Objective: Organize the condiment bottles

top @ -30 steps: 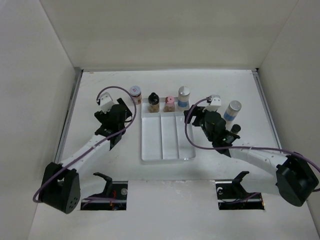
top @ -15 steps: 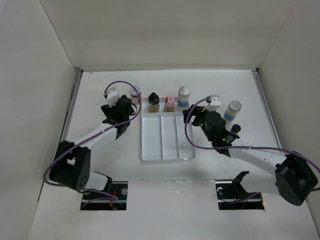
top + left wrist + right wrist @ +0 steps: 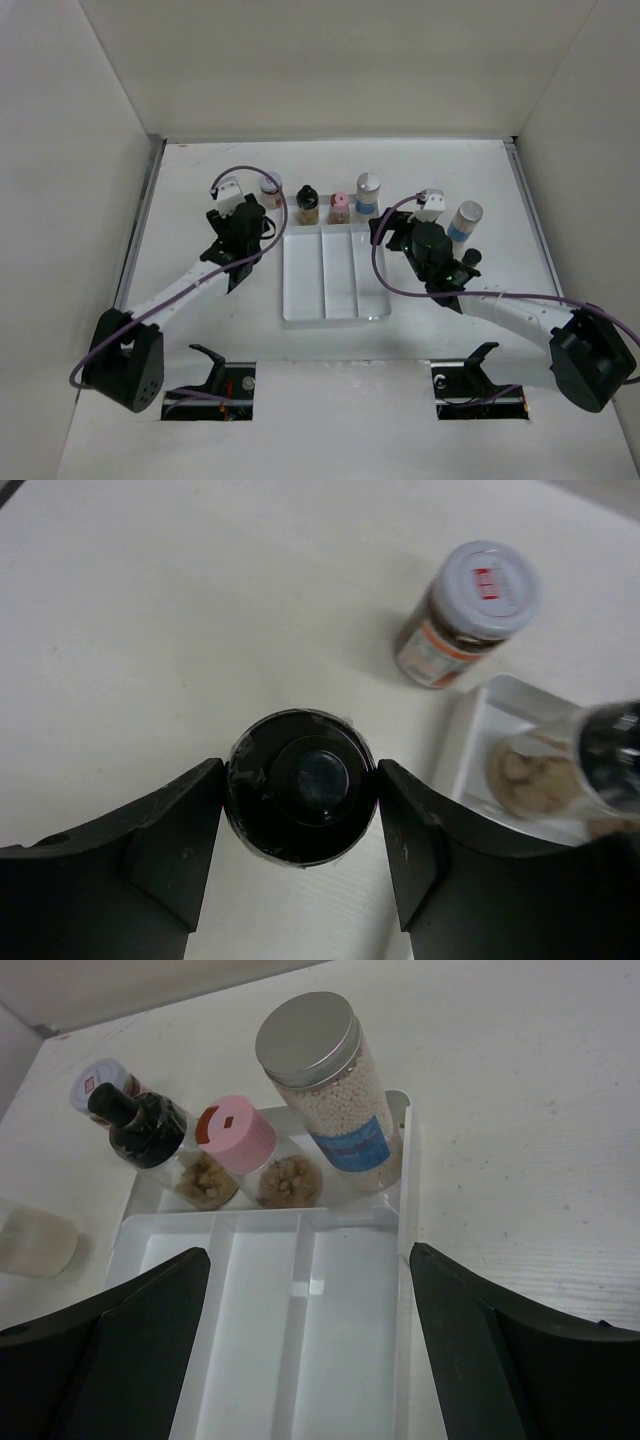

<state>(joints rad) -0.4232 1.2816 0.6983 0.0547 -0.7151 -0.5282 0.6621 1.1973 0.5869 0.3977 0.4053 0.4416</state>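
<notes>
My left gripper (image 3: pixel 300 768) has both fingers pressed against opposite sides of a black-capped bottle (image 3: pixel 300 810). It grips the cap from above, which holds the bottle upright. The bottle is just left of the clear divided tray (image 3: pixel 325 290), in the far-left part of the worktop. From the wrist view I cannot tell whether its base rests on the table or hangs just off it. Just beyond it, the white-lidded jar (image 3: pixel 470 610) stands beside the tray's far-left corner.

Three containers stand side by side in the tray's far strip, the end nearest the worktop's far edge. They are a dark narrow-necked bottle (image 3: pixel 140 1125), the pink-capped jar (image 3: pixel 235 1135) and a silver-capped jar with a blue label (image 3: pixel 325 1080). I judge that row to be the arrangement I am filling. A second silver-capped jar (image 3: pixel 464 222) stands outside the tray, towards the right edge.

My right gripper (image 3: pixel 307 1250) is spread wide and holds nothing. It hovers over the tray's right side, probably parked clear of the left arm's path.
</notes>
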